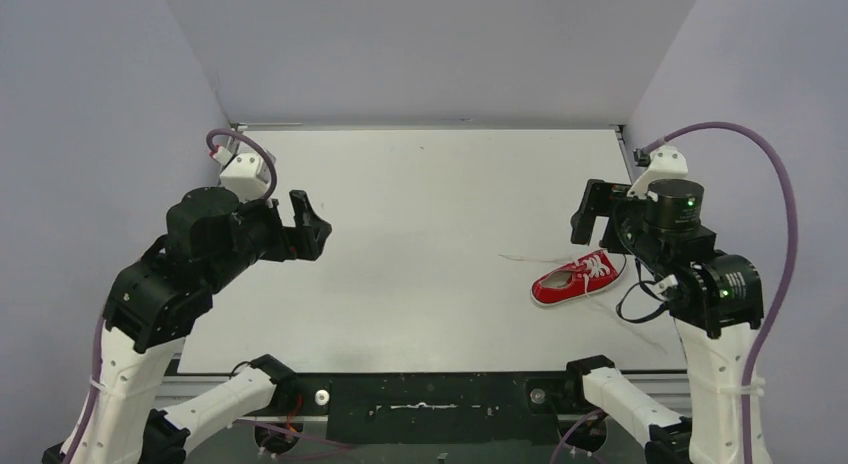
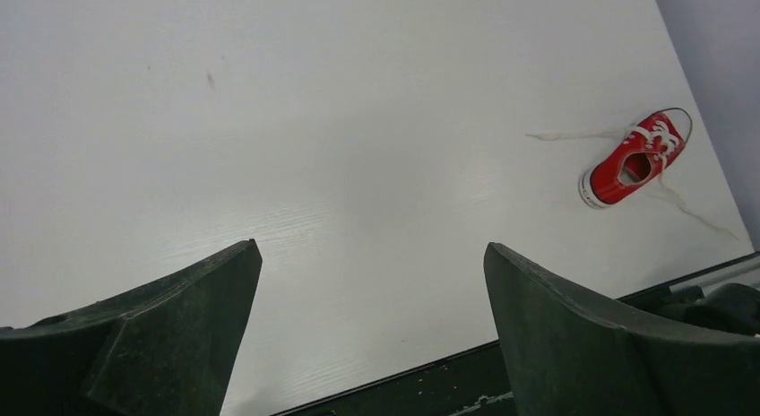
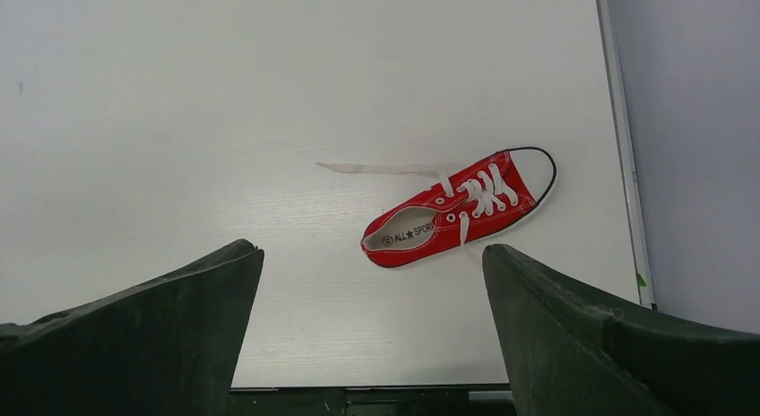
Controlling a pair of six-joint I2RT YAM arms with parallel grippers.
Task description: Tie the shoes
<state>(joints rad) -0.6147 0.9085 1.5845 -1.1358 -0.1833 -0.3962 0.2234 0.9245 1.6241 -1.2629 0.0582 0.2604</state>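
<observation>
Red sneaker (image 1: pixel 573 280) lies right of centre on the white table (image 1: pixel 400 214), lilac walls (image 1: pixel 100 104) around, near the right gripper (image 3: pixel 372 250). White laces (image 3: pixel 484 192) trail loose. Left gripper (image 2: pixel 369 247) hangs well apart; both spread-fingered.

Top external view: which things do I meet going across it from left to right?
In order: left gripper → red sneaker → purple cable of the right arm. The right gripper overlaps the sneaker sideways, so it is left out.
</observation>
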